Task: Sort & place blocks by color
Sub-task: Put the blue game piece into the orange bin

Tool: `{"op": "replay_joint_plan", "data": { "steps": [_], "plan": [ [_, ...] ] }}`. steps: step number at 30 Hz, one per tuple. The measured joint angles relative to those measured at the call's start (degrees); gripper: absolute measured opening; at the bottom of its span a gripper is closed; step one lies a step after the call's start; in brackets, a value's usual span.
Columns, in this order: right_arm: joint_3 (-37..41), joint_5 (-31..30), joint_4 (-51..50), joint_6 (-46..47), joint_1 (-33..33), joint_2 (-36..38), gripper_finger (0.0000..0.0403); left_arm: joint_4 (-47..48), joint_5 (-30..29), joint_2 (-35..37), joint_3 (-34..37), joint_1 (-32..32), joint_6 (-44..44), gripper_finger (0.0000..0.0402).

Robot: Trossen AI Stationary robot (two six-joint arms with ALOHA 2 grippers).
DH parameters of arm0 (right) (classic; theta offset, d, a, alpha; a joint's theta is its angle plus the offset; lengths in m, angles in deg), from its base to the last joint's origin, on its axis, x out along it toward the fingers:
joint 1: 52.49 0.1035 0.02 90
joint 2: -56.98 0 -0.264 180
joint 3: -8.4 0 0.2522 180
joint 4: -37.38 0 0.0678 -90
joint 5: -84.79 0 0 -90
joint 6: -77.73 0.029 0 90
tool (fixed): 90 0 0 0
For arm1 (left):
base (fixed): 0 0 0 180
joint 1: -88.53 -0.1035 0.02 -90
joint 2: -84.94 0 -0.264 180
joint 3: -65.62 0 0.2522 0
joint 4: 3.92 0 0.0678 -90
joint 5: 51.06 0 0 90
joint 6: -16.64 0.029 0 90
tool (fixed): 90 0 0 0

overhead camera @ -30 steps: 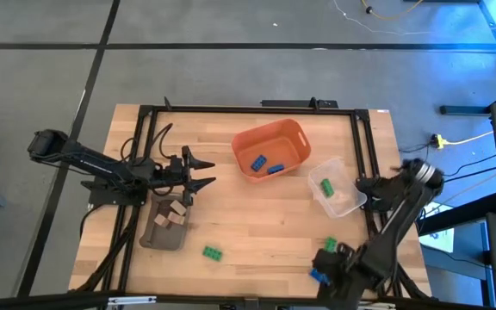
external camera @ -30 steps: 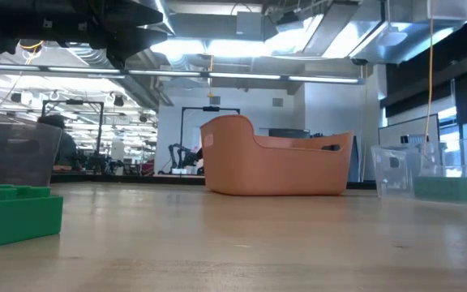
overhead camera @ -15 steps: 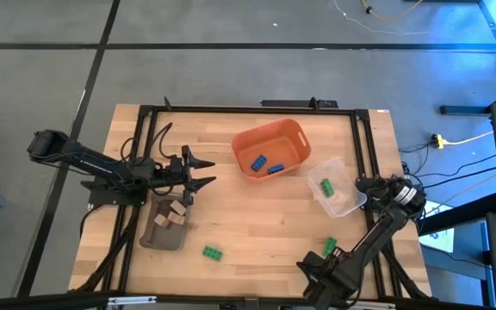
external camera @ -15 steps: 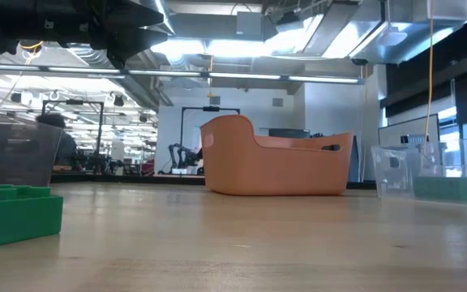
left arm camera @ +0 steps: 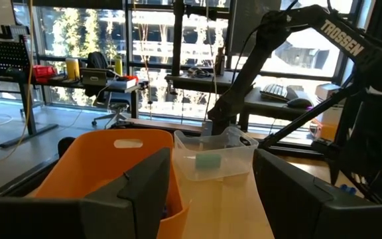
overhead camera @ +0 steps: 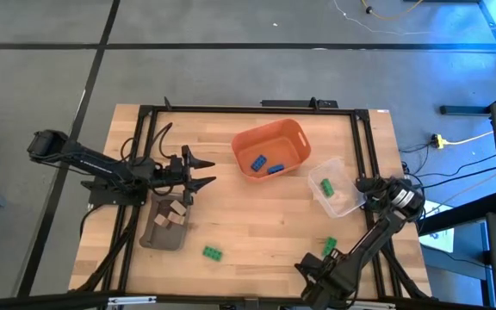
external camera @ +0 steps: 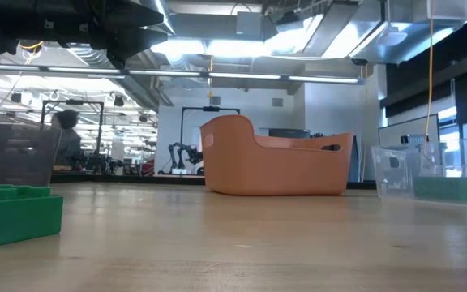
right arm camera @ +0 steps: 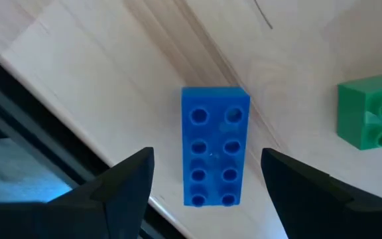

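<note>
A blue block [right arm camera: 214, 156] lies flat on the table by its near edge, studs up. My right gripper [right arm camera: 207, 154] hangs over it, open and pointing down, with one finger on each side and a gap to both. In the high view the right gripper [overhead camera: 321, 274] hides this block. Green blocks lie loose beside it [right arm camera: 370, 113] [overhead camera: 329, 246] and farther left [overhead camera: 213, 252] [external camera: 14, 212]. Two blue blocks [overhead camera: 265, 164] sit in the orange bin [overhead camera: 293, 131], one green block [overhead camera: 325, 185] in the clear bin [overhead camera: 344, 205], and tan blocks [overhead camera: 174, 213] on the grey-brown tray [overhead camera: 155, 238]. My left gripper [overhead camera: 212, 172] [left arm camera: 212, 166] waits open above the table's left half.
A black frame runs along the table's edges [overhead camera: 248, 109], and its bar passes close by the blue block [right arm camera: 38, 126]. The orange bin [external camera: 274, 158] stands in the middle of the table's far half, with the clear bin just to its right. Bare wood lies between the bins and the near edge [overhead camera: 265, 224].
My right arm has folded lower, and its gripper has moved a little toward the table's left along the near edge. It now covers the blue block, which showed beside it in the high view a second ago. No block has moved.
</note>
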Motion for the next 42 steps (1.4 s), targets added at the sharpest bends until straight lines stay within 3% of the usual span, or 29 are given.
{"op": "replay_joint_plan", "data": {
  "steps": [13,17,22,28,31,37,42],
  "plan": [
    [-0.17,4.55,0.1,-5.13,-1.44,-4.02,0.0276,0.0,-0.02,0.01,0.0,0.01,0.0,0.0208],
    [-0.17,4.62,0.52,-7.03,-1.49,-4.1,0.024,0.0,-0.02,0.0,0.0,0.0,-0.02,0.0208],
    [-0.13,6.64,-0.4,-12.64,-2.02,-4.26,0.0144,0.0,-0.02,0.0,0.0,0.02,-0.02,0.0208],
    [0.0,5.04,-2.84,-19.42,-3.29,-4.07,0.014,0.0,-0.02,0.0,0.0,0.0,-0.02,0.0208],
    [0.2,0.53,-3.14,-24.39,-3.54,-3.11,0.014,0.03,-0.02,0.0,0.0,0.0,-0.03,0.0208],
    [0.25,-19.55,2.28,-35.47,-3.24,2.34,0.014,0.11,-0.02,0.0,0.0,0.02,-0.65,0.0208],
    [2.7,-32.16,5.5,-41.89,-3.38,6.86,0.014,0.6,0.17,0.01,0.0,0.11,-2.54,0.0208]
  ]
}}
